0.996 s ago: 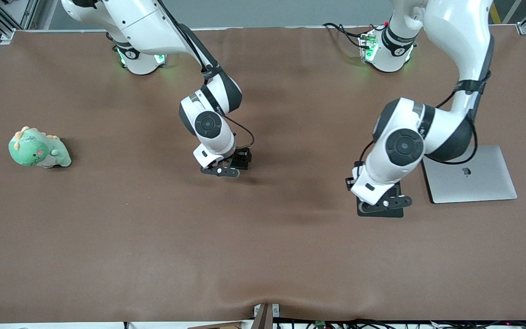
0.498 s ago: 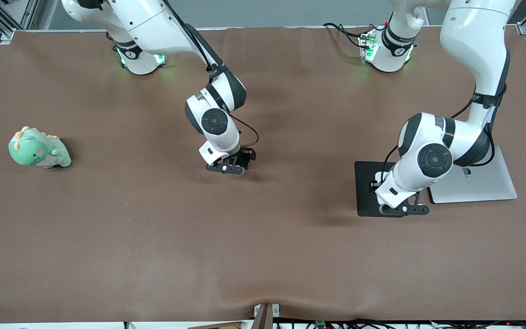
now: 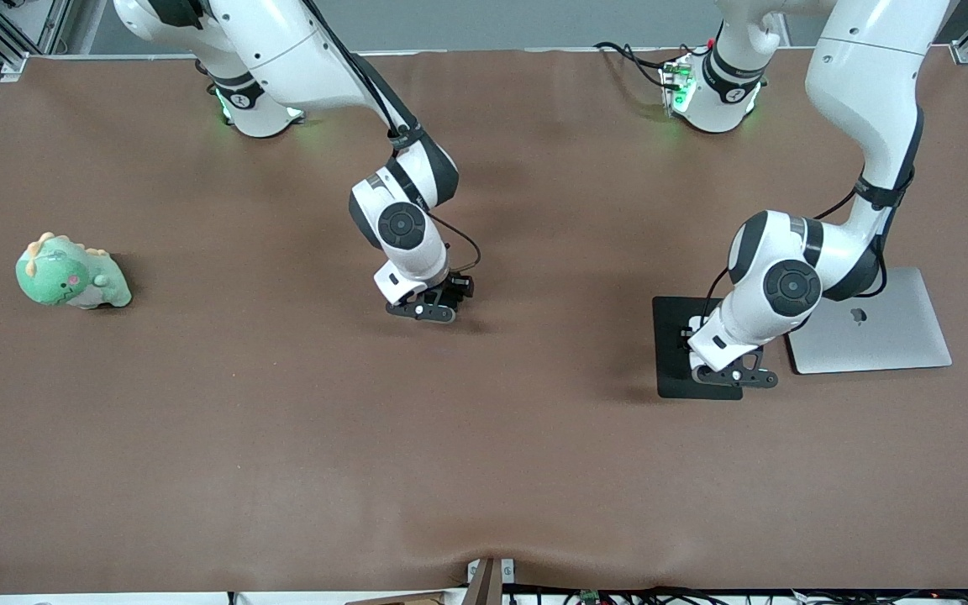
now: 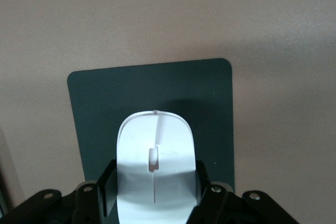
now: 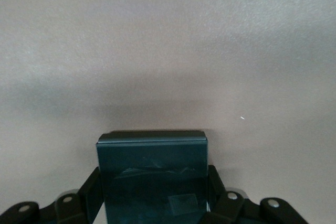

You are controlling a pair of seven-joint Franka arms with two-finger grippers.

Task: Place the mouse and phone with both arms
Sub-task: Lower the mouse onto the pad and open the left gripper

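Item 1, left gripper [image 3: 736, 376]: my left arm holds it low over the black mouse pad [image 3: 674, 349], fingers clamped on the sides of the white mouse [image 4: 156, 169]. In the left wrist view the mouse sits between the fingers with the pad spread directly beneath it.

Item 2, right gripper [image 3: 432, 309]: over bare brown table [image 3: 282, 437] mid-table, fingers closing on the edges of the black phone [image 5: 154, 177], which juts forward from between them.

Item 3, bystanders: silver laptop [image 3: 887, 323] just beside the pad, toward the left arm's end; green plush dinosaur [image 3: 70, 273] well apart from the right gripper, toward the right arm's end.

Step in hand, as I judge it: mouse being lowered onto the pad, phone only now being gripped. Next I would lower the mouse until it rests flat, then release it, and finish closing the right gripper on the phone.
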